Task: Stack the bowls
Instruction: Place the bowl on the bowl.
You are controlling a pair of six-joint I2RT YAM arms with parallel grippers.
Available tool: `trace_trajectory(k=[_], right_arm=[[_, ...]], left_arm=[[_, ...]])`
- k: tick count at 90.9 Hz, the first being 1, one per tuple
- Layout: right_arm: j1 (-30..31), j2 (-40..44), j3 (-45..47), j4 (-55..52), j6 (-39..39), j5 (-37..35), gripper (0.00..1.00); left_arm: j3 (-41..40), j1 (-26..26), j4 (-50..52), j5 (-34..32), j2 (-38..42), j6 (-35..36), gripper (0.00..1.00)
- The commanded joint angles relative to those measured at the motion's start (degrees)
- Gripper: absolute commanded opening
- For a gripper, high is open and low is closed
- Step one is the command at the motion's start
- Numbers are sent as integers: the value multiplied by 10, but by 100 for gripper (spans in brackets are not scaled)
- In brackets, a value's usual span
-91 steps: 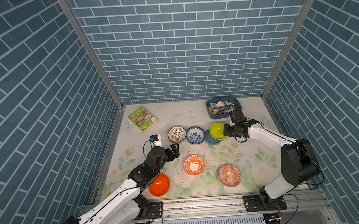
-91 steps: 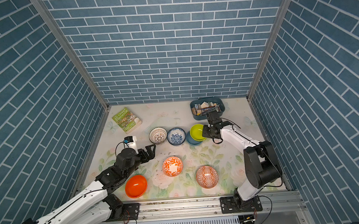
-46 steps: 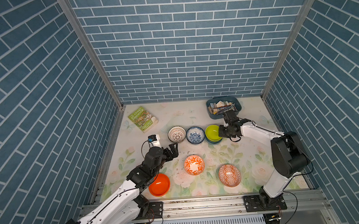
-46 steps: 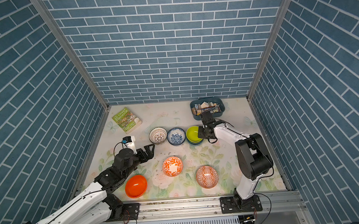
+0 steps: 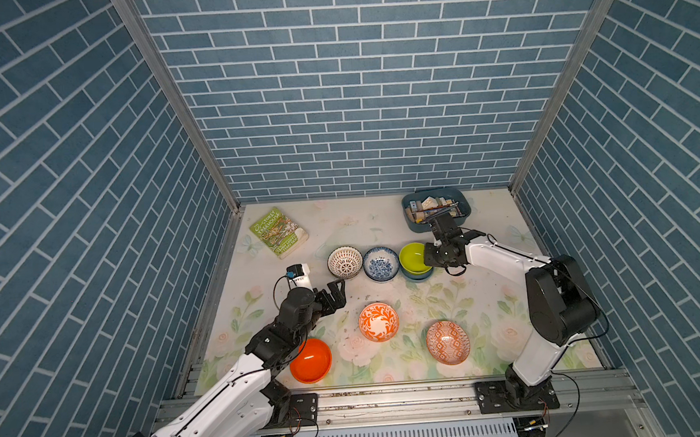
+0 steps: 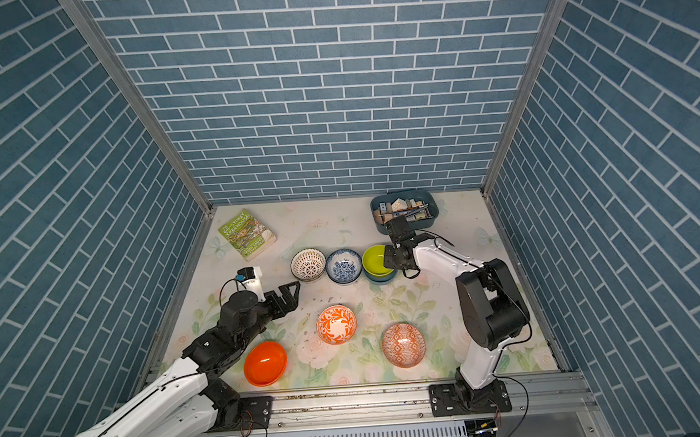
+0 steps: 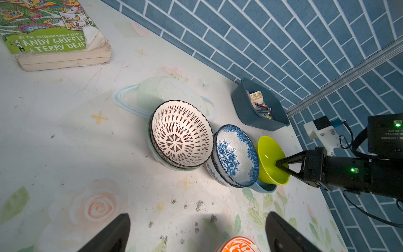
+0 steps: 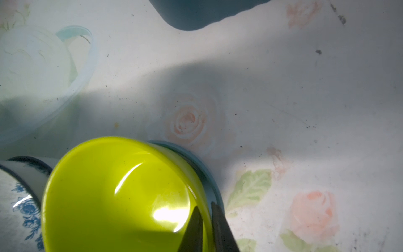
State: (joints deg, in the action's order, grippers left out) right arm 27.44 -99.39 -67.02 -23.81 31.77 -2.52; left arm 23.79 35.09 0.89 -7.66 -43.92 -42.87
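While right hand point(image 8: 204, 206) pinches lime bowl point(image 8: 122, 196) rim, left hand point(image 7: 197, 215) gapes empty over bare mat point(image 7: 65, 152).

Enclosure: blue brick-pattern wall panels point(image 5: 333, 104) on three sides.
Aluminium corner posts point(image 5: 183, 113); pale floral-print tabletop point(image 5: 353, 227); metal front rail point(image 5: 392, 400).

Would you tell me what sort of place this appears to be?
Probably a robot lab cell: brick-print panels enclose a floral-covered table, with the left arm and right arm mounted on a metal rail.

lime bowl point(image 5: 413, 257) held over blue bowl point(image 7: 265, 188) | lattice bowl point(image 5: 344, 262), floral bowl point(image 5: 380, 263) alongside | orange bowl point(image 5: 310, 360) front-left
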Motion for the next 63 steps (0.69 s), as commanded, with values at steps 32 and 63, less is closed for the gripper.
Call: trace_trajectory(k=[32, 63], right_arm=[[20, 11, -9, -19, 25, -6, 30], [24, 52, 2, -35, 35, -19, 37]], left_arm=[[-10, -9, -10, 5, 9, -2, 100], [-6, -12, 1, 1, 9, -6, 100]])
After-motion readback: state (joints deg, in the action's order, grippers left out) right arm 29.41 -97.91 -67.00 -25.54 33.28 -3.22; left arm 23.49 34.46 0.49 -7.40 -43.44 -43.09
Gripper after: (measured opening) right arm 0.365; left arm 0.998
